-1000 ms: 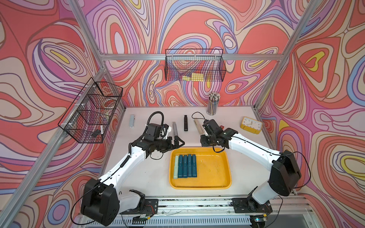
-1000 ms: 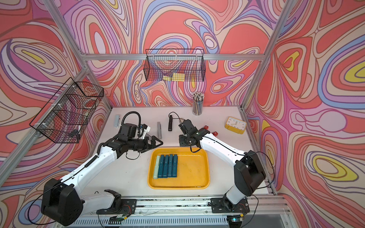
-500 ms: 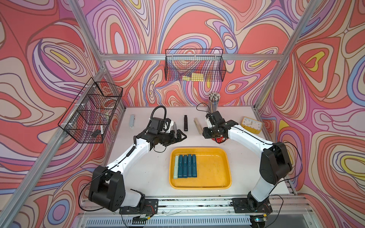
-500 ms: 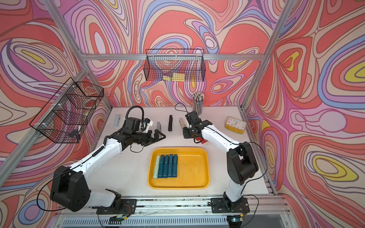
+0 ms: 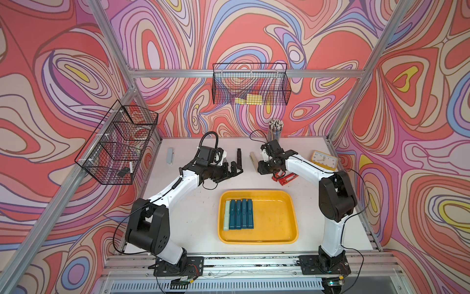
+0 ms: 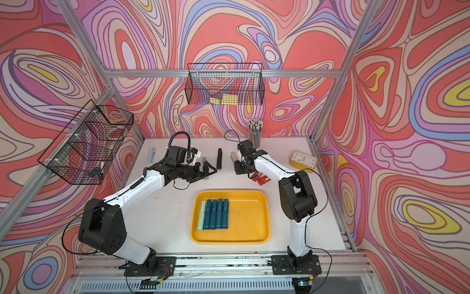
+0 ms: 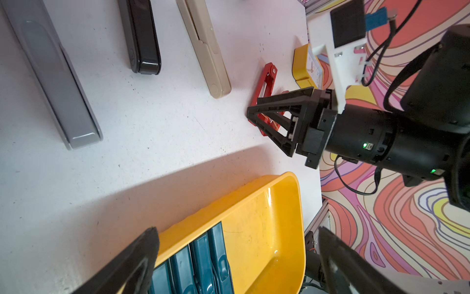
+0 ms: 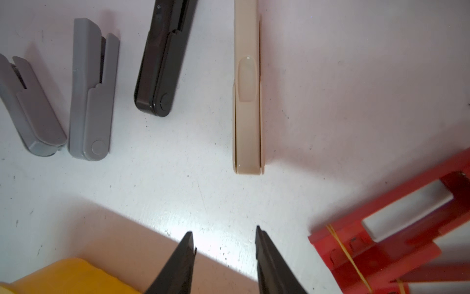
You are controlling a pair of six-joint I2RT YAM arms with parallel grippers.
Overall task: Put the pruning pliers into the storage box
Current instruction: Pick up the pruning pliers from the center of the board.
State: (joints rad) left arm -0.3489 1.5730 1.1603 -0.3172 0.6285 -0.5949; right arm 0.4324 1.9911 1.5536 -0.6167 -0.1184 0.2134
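The yellow storage box [image 5: 274,216] [image 6: 246,219] holds a pale green pruning plier [image 5: 226,215] and several teal ones [image 5: 241,213] [image 7: 203,264] side by side. Behind it on the table lie grey [image 5: 170,155] [image 8: 91,91], black [image 5: 239,159] [image 8: 159,58], beige [image 5: 253,159] [image 8: 248,89] and red pliers [image 5: 283,177] [image 8: 394,229]. My left gripper [image 5: 235,170] [image 7: 236,231] hovers wide open beside the black one. The right gripper [image 5: 262,169] [image 8: 223,230] is open and empty just short of the beige one's near end, with the red ones beside it.
A yellow clock [image 5: 325,159] stands at the back right and a cup of pencils [image 5: 275,129] at the back wall. Black wire baskets hang on the back wall [image 5: 250,85] and the left wall [image 5: 119,150]. A second grey plier [image 8: 30,107] lies by the first.
Both grippers have moved away from the storage box toward the row of pliers at the back. The right jaws have spread a little.
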